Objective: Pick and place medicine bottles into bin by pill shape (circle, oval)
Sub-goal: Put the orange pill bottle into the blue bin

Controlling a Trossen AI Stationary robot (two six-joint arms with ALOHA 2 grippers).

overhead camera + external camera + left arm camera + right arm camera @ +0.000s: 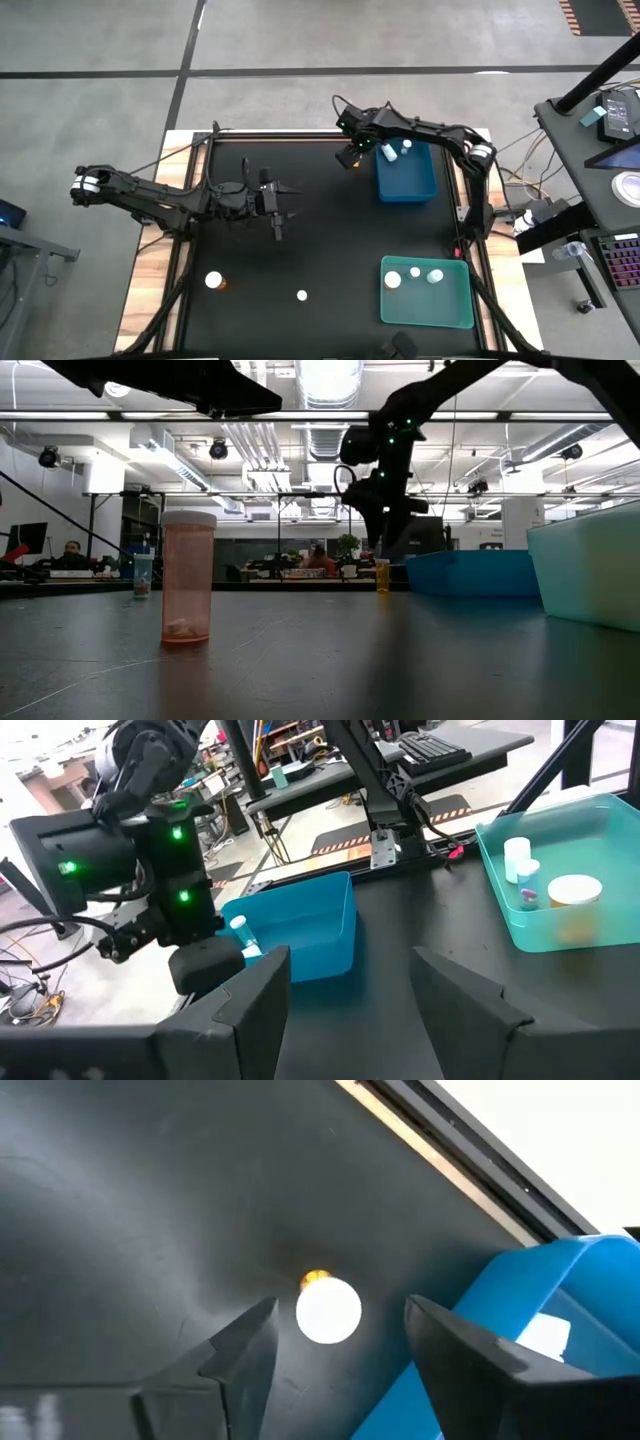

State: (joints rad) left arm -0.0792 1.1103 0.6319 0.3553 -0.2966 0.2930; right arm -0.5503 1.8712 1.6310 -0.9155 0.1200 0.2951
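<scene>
The right tool [350, 157] is hanging just beside the blue bin [405, 172], on the side facing the counter's [330, 240] middle; its fingers are spread wide and gripping nothing, and the right wrist view is showing a white-capped bottle [328, 1310] standing on the counter directly between and beyond the two fingertips, untouched, with the blue bin's corner close by. The left tool [278, 200] is hovering well away from the blue bin, over the counter's middle, its fingers likewise parted and empty; the left wrist view is looking past them toward the blue bin and the right arm. Two bottles [396, 150] are lying inside the blue bin, at its far end. The teal bin [426, 293] is sitting apart from the blue bin, straight along the same side of the counter toward the near edge, and is holding three white-capped bottles [414, 274] in a row along the wall nearest the blue bin. Two loose bottles are standing well apart from the blue bin, toward the near edge of the counter: an amber one [214, 281] far off to the left arm's side, and a smaller one [302, 295] between it and the teal bin.
</scene>
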